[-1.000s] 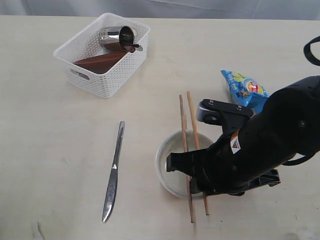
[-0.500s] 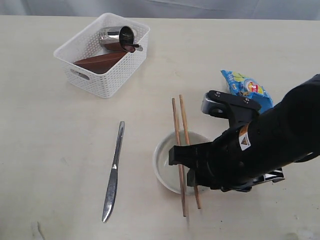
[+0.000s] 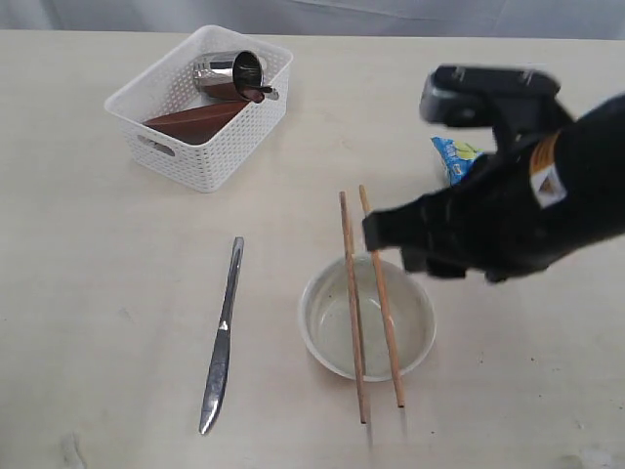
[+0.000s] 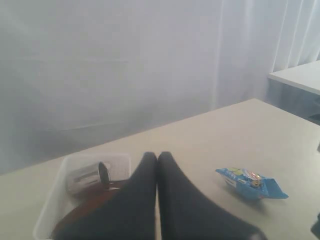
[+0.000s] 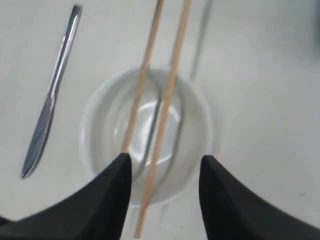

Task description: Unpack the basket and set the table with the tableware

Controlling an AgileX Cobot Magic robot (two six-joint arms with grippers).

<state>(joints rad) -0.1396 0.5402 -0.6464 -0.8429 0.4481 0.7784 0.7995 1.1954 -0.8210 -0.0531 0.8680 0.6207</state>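
Closest to me, lower centre of the exterior view, the bowl [image 3: 320, 327] sits on the table [image 3: 98, 293] with both chopsticks [image 3: 350, 283] laid across its rim. The knife [image 3: 222, 342] lies to its left. My right gripper [image 5: 166, 160] hangs over the bowl — fingers spread, gripping nothing. Farther off, upper left, the basket [image 3: 205, 161] holds the steel cup [image 3: 229, 70] and brown saucer [image 3: 195, 122]. Left gripper [image 4: 157, 159] — pinched closed, empty.

Setting: robot lab or test room, staged. Evidence: pale beige table [image 3: 88, 322], plain white curtain [image 4: 125, 60] as backdrop, second table [image 4: 300, 75] near curtain, black robot arm [image 3: 547, 215] above table.
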